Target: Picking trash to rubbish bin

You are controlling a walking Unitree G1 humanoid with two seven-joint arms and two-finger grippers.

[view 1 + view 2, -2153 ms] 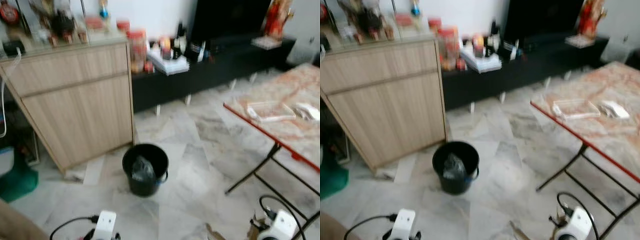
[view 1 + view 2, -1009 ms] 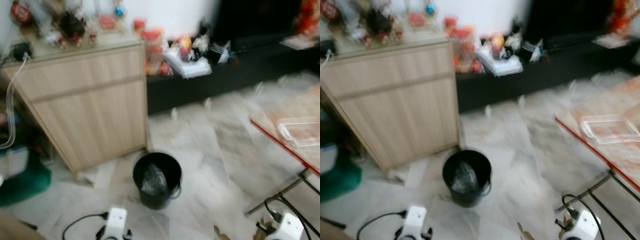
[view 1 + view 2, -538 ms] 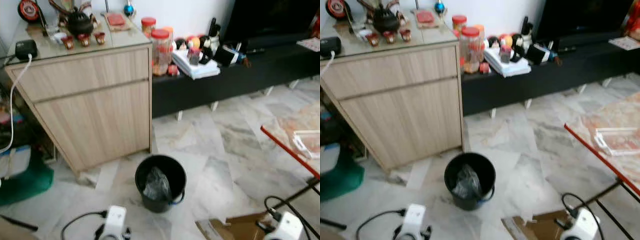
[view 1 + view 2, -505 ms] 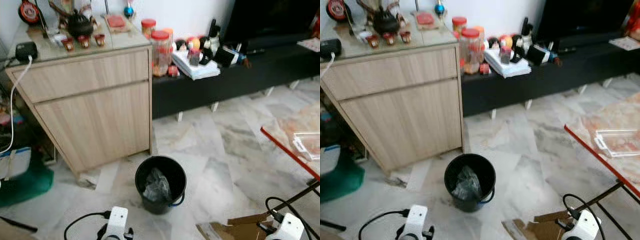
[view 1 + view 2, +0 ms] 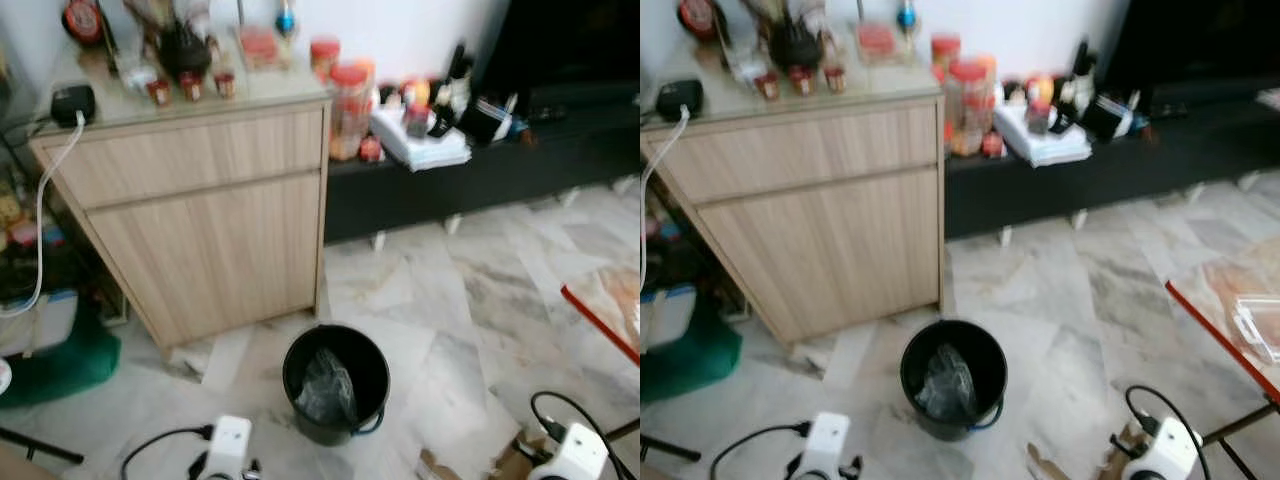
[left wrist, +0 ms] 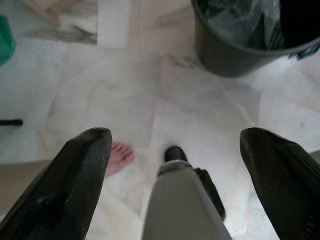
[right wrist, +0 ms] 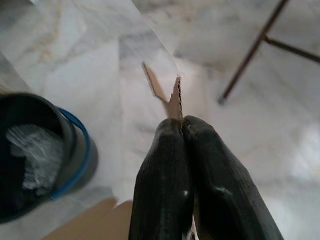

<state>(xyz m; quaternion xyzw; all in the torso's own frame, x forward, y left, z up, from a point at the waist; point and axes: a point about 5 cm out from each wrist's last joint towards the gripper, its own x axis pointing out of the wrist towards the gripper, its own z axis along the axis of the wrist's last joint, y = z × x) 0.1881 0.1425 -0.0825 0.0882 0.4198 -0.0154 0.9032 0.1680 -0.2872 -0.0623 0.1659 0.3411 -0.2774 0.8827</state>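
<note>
A black rubbish bin (image 5: 335,385) stands on the marble floor in front of me, with crumpled clear plastic (image 5: 325,390) inside. My right gripper (image 7: 182,122) is shut on the edge of a brown cardboard piece (image 7: 174,100), held low to the right of the bin (image 7: 35,155). The cardboard (image 5: 1118,447) pokes out beside my right wrist at the bottom of the head views. My left gripper (image 6: 175,134) hangs open over bare floor, its fingers (image 6: 75,185) spread wide and holding nothing. The bin (image 6: 240,45) lies just beyond it.
A light wooden cabinet (image 5: 200,230) stands behind the bin on the left, and a low black bench (image 5: 480,170) with bottles and papers runs along the wall. The red-edged folding table (image 5: 600,310) is at the right, with its leg (image 7: 255,50) close by. A green bag (image 5: 55,360) lies at the left. A bare foot (image 6: 119,156) shows near my left side.
The camera has swung left, so the table has slid toward the right edge and the bin sits slightly lower in view. Less of the cardboard shows by my right wrist.
</note>
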